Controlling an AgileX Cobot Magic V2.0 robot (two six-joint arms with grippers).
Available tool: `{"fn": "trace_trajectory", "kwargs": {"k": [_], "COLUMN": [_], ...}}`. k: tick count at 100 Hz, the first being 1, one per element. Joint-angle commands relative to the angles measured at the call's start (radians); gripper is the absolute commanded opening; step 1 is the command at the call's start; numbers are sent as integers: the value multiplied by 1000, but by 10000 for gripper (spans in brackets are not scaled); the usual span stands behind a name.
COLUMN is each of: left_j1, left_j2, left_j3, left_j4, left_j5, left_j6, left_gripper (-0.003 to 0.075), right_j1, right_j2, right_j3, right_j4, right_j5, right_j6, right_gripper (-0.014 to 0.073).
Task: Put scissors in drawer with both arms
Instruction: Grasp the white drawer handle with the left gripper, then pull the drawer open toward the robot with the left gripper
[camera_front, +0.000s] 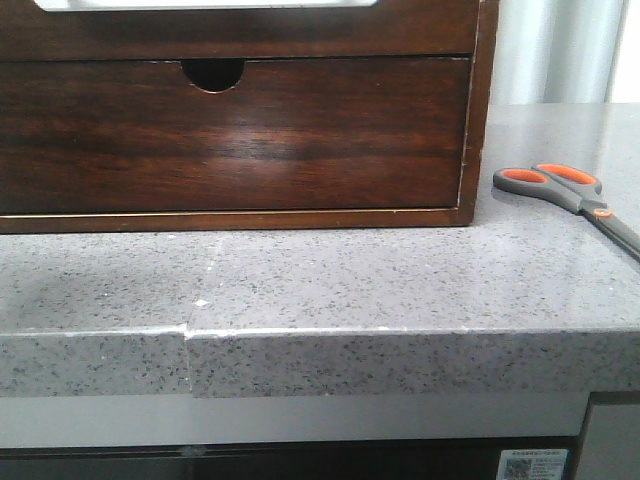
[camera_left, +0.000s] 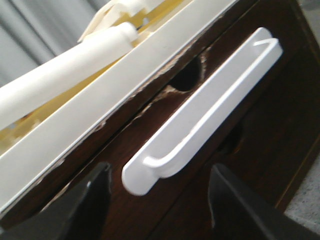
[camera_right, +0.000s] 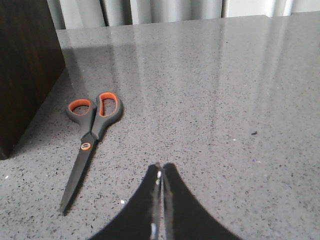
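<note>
The scissors (camera_front: 570, 188) lie flat on the grey counter to the right of the wooden box, handles toward the box. They also show in the right wrist view (camera_right: 90, 132), closed, apart from my right gripper (camera_right: 160, 170), which is shut and empty above bare counter. The dark brown drawer (camera_front: 230, 140) is closed, with its half-round notch (camera_front: 213, 74) in the top edge. My left gripper (camera_left: 157, 185) is open and empty, with its fingers (camera_left: 85, 200) on either side of a white handle (camera_left: 200, 115) on dark wood. Neither arm shows in the front view.
The wooden box frame (camera_front: 478, 110) surrounds the drawer; its side (camera_right: 25, 75) stands close to the scissors. A white tray edge (camera_left: 100, 115) lies along the box top. The counter's front edge (camera_front: 300, 335) runs across. Grey curtains hang behind.
</note>
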Motion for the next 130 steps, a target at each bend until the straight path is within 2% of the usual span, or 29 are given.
{"fn": "trace_trajectory", "kwargs": {"k": [1,15,33,48,68,74,88,101,109,126,130], "left_j1": [-38,-75,-75,-75,-75,-75,-75,-75,-75,-75,-75], "left_j2": [47,133,208,258,283,283,283,283,283,283,283], "left_j3": [-68,-128,-190,-230,-277,-291,-309,-309,-309,-309,-309], "left_j4": [32,140,150,253,443,507,554,607,609,616,616], "left_j5": [-75,-69,-57,-38,56,97,193,230,231,222,220], "left_j6": [-5,-3,-3,9,15,15,17,17,17,17,17], "left_gripper": [405,406,405,395,293,287,279,274,227,3,-20], "right_j1": [3,3,3,3,3,3,3,3,3,3,3], "right_j2": [19,19,19,19,19,19,19,19,19,19,19], "right_j3": [-39,-39,-39,-39,-39,-39,-39,-39,-39,-39,-39], "right_j4": [2,2,2,2,2,2,2,2,2,2,2], "right_j5": [-69,-69,-67,-67,-63,-63,-63,-63,-63,-63,-63], "right_j6": [-4,-4,-4,-4,-4,-4,-4,-4,-4,-4,-4], "right_gripper": [-48,-48,-48,-48,-48,-48,-48,-48,-48,-48,-48]}}
